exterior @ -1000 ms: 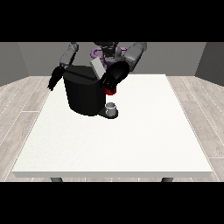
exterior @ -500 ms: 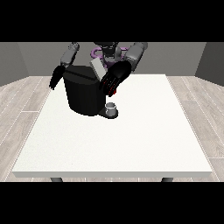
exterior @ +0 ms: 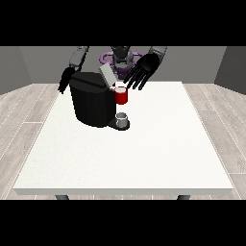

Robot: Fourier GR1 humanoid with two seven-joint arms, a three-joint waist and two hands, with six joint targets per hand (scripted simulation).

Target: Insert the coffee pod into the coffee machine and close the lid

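The robot hand at the view's right (exterior: 144, 68) is seen with fingers spread, empty, just up-right of the coffee machine's (exterior: 93, 98) raised lid (exterior: 107, 75); the pod is not plainly shown.

No legible text, seemingly, anywhere.

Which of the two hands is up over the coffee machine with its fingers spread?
The hand at the view's right, fingers spread above the red thing at the machine. The hand at the view's left hangs beside the coffee machine.
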